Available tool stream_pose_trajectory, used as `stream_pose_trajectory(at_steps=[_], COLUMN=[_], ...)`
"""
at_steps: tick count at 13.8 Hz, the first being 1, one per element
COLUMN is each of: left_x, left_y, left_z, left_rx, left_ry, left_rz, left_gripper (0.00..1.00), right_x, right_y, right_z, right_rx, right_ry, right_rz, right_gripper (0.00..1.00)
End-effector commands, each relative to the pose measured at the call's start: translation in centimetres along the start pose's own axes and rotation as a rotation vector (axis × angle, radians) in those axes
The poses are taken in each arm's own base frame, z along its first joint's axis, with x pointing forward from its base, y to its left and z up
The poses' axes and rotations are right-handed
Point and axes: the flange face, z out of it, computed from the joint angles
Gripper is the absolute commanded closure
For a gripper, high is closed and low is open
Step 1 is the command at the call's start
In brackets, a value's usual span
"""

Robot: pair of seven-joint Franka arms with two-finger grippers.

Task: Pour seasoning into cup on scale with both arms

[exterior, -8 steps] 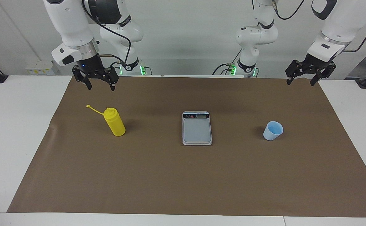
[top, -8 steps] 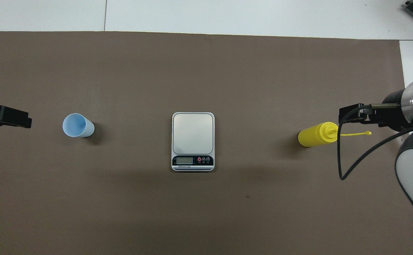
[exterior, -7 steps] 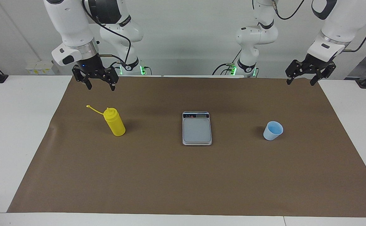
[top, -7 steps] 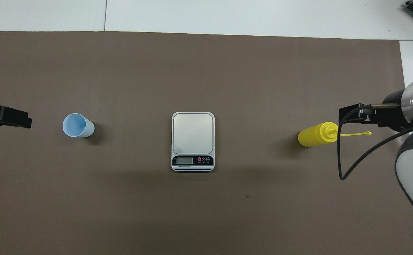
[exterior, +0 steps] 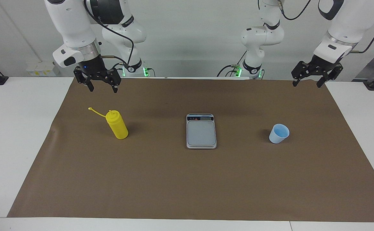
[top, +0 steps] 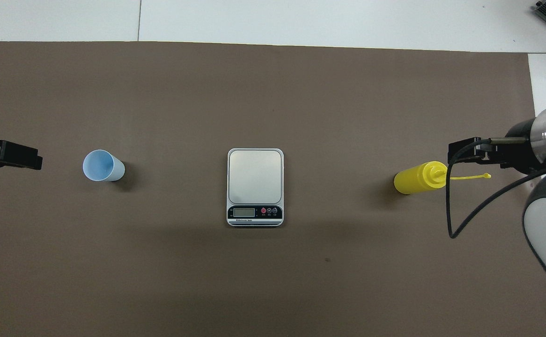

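Observation:
The yellow seasoning bottle (exterior: 117, 125) (top: 417, 178) stands upright on the brown mat toward the right arm's end, its cap strap sticking out sideways. My right gripper (exterior: 103, 88) (top: 466, 152) hangs open in the air above the mat beside the bottle, touching nothing. The grey scale (exterior: 201, 132) (top: 255, 177) lies mid-mat with a bare plate and its display strip toward the robots. The pale blue cup (exterior: 279, 133) (top: 103, 165) stands upright on the mat toward the left arm's end, apart from the scale. My left gripper (exterior: 306, 84) (top: 11, 155) hangs open above the mat's side edge, empty.
The brown mat (exterior: 187, 186) covers most of the white table (exterior: 17, 134). A black cable (top: 455, 206) loops down from the right wrist near the bottle. Black clamps sit at the table's corners by the robots.

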Motion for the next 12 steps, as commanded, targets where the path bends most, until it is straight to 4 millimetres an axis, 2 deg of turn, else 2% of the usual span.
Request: stream_pose_trajectory(at_steps=[1,5,7,10,12], left_x=[-0.8,-0.7,-0.7,-0.2,0.9], left_y=[0.1,-0.1,-0.5,-1.0,-2.0], left_z=[0.0,0.1,0.3,2.0,3.4], left_rx=[0.011,0.010,0.010,0.011,0.009], left_ry=[0.014,0.017,0.017,0.039,0.047], left_rz=[-0.007,-0.011,-0.017,-0.027,-0.041], left_gripper=[0.00,0.00,0.00,0.00,0.00], right_x=[-0.7,-1.2,-1.3,-1.2,-1.2], right_y=[0.5,0.1,0.0,0.2,0.2], right_z=[-0.1,0.0,0.1,0.1,0.0], right_rx=[-0.002,-0.007,-0.006,-0.006,-0.006], right_ry=[-0.005,-0.039,-0.042,-0.042,-0.042], right_rz=[-0.011,-0.023,-0.083,-0.112,-0.109], right_gripper=[0.00,0.00,0.00,0.00,0.00])
